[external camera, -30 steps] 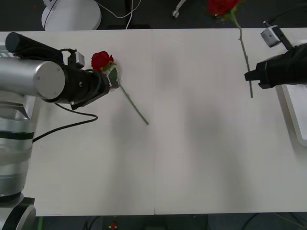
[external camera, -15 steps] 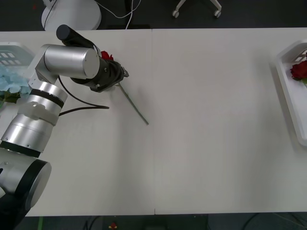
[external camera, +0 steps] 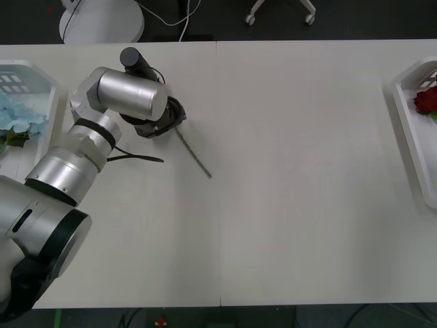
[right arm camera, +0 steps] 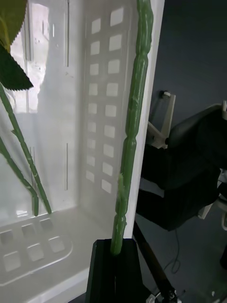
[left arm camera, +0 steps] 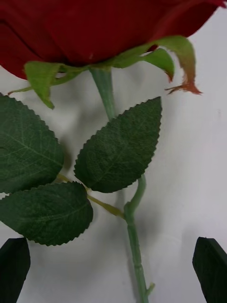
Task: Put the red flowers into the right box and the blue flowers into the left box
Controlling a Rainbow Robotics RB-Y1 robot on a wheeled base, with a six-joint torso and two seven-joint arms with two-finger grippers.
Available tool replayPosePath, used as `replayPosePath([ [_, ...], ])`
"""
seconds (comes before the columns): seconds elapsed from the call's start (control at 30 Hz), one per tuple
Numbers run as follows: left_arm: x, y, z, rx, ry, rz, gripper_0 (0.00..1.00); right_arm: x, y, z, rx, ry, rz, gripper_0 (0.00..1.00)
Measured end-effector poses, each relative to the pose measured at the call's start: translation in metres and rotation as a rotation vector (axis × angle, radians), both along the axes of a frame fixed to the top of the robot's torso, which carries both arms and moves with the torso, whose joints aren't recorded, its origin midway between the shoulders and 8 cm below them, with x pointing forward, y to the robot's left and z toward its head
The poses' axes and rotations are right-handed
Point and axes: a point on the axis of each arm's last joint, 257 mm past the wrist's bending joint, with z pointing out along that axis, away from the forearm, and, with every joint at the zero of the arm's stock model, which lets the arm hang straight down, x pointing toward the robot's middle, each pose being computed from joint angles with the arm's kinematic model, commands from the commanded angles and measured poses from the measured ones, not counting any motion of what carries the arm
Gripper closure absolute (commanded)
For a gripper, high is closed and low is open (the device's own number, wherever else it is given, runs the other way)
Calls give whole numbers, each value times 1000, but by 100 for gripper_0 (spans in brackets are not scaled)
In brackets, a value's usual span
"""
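Nearest the left wrist camera, the left claw [left arm camera: 113, 272] stood wide, its two black fingertips [left arm camera: 14, 267] at either side of a thin, knobbly green plastic stem [left arm camera: 136, 251] that lay between them untouched. Just beyond were three dark green, saw-edged fabric leaves [left arm camera: 118, 151], matte and veined, and past them the deep-red artificial rose bloom [left arm camera: 94, 28] with its pale green sepals, all flat on the smooth white tabletop [left arm camera: 198, 142]. From the front, the silver left arm [external camera: 123, 102] reached over that rose, whose stem [external camera: 194, 156] trailed out toward the table's middle. The step in hand looked like the pick-up of this last loose red flower: the claw had yet to settle lower and close on the stem just below the leaves, a thin, slippery target that could roll away if the fingers met it off centre.

The right claw [right arm camera: 116, 258] gripped the foot of another ribbed green stem [right arm camera: 135, 118] between black fingers, holding it upright over the shallow white plastic tray with a raised rim [right arm camera: 149, 142], glossy, its wall pierced by rows of square slots. Two more thin stems [right arm camera: 28, 161] and a serrated leaf already lay inside. Its next move was judged to be a simple release into that right box.

Farther off in the front view, that tray [external camera: 408, 130] sat at the tabletop's right edge with a red bloom [external camera: 427, 100] in it, while the left white tray [external camera: 34, 72] held soft pale-blue petal clusters [external camera: 20, 116].
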Motion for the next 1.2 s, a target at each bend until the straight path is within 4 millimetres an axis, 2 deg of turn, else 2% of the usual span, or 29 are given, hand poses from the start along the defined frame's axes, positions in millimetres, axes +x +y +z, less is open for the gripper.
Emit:
replayPosePath([
  [0.13, 0, -6, -1, -14, -4, 64, 0, -3, -6, -23, -26, 34, -10, 100],
  [0.33, -6, -6, -14, 72, 0, 51, 0, -2, -7, -38, -61, 62, 4, 100],
  [0.37, -7, -5, -16, 83, 3, 48, 0, -2, -7, -38, -60, 61, 5, 93],
  [0.43, -7, -5, -17, 99, 3, 45, 0, 1, -6, -38, -62, 53, 11, 73],
  [0.47, -8, -6, -17, 102, 5, 45, 0, 2, -7, -37, -65, 47, 14, 68],
  [0.5, -8, -6, -17, 105, 6, 45, 7, 3, -7, -36, -68, 43, 17, 62],
  [0.53, -8, -6, -18, 109, 8, 45, 23, 5, -8, -35, -72, 38, 19, 52],
  [0.57, -8, -4, -18, 116, 11, 46, 35, 5, -9, -35, -76, 33, 20, 48],
  [0.6, -9, -1, -19, 128, 16, 48, 65, 7, -11, -35, -81, 25, 23, 40],
  [0.63, -10, 1, -21, 141, 20, 49, 86, 8, -14, -35, -85, 16, 25, 33],
  [0.7, -14, 7, -24, 168, 36, 53, 97, 10, -19, -37, -90, 3, 27, 24],
  [0.83, -17, 12, -24, 196, 52, 58, 100, 12, -23, -38, -95, -13, 30, 14],
  [0.9, -18, 12, -24, 199, 55, 59, 100, 15, -23, -36, -98, -23, 36, 14],
  [0.93, -18, 12, -24, 200, 55, 59, 100, 16, -22, -36, -95, -30, 40, 9],
  [0.97, -18, 12, -24, 200, 56, 59, 100, 18, -21, -37, -88, -35, 43, 8],
  [1.1, -19, 13, -25, 201, 59, 59, 100, 25, 4, -48, 26, -63, 58, 5],
  [1.2, -20, 11, -26, 192, 63, 59, 100, 25, 30, -53, 111, -41, 71, 4],
])
